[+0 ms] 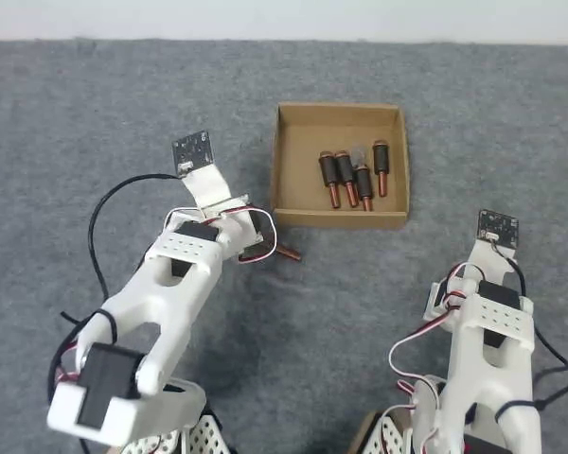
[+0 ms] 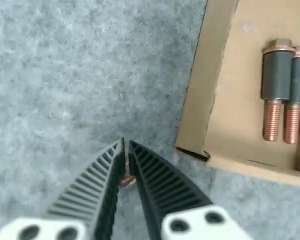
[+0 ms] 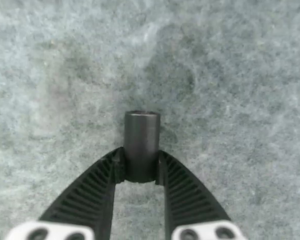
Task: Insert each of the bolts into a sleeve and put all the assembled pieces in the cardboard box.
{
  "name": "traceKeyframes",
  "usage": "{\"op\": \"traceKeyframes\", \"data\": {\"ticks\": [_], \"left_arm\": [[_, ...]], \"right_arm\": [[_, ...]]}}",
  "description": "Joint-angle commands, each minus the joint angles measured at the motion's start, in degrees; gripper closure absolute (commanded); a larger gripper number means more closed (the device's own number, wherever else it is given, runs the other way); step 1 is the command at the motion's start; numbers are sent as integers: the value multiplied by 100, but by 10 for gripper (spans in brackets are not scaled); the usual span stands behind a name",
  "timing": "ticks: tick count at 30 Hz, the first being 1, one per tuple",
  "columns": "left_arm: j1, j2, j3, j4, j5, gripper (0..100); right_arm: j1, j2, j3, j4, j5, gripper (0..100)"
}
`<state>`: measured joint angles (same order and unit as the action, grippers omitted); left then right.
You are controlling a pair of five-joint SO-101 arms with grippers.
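Left pincer [image 2: 126,146] clenched on bolt [image 1: 286,252], mid-frame below cardboard box [image 1: 341,219] lower-left corner; right pincer [image 3: 140,159] grasps sleeve [image 3: 141,135] between tips.

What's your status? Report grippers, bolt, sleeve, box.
Left gripper shut on bolt, beside box. Right gripper shut on sleeve, over carpet. Four assembled pieces in box.

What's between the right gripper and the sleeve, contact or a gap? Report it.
Touching. The right wrist view shows the sleeve clamped between both fingers of the right gripper, each finger pressed against its side with no gap.
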<state>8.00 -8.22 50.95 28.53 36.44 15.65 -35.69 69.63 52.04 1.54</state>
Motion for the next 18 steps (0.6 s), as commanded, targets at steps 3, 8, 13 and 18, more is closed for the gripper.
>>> {"op": "traceKeyframes", "data": {"ticks": [3, 8, 13, 18], "left_arm": [[123, -1354, -330, 958, 571, 987], [624, -1732, -330, 1785, 800, 882], [686, -1723, -330, 1943, 1600, 854], [510, -1618, -330, 1943, 1574, 901]], "right_arm": [[-48, -31, -62, -31, 97, 991], [-48, -31, -62, -31, 97, 991], [-48, -13, -62, -31, 97, 991], [-48, -13, -62, -31, 97, 991]]}}
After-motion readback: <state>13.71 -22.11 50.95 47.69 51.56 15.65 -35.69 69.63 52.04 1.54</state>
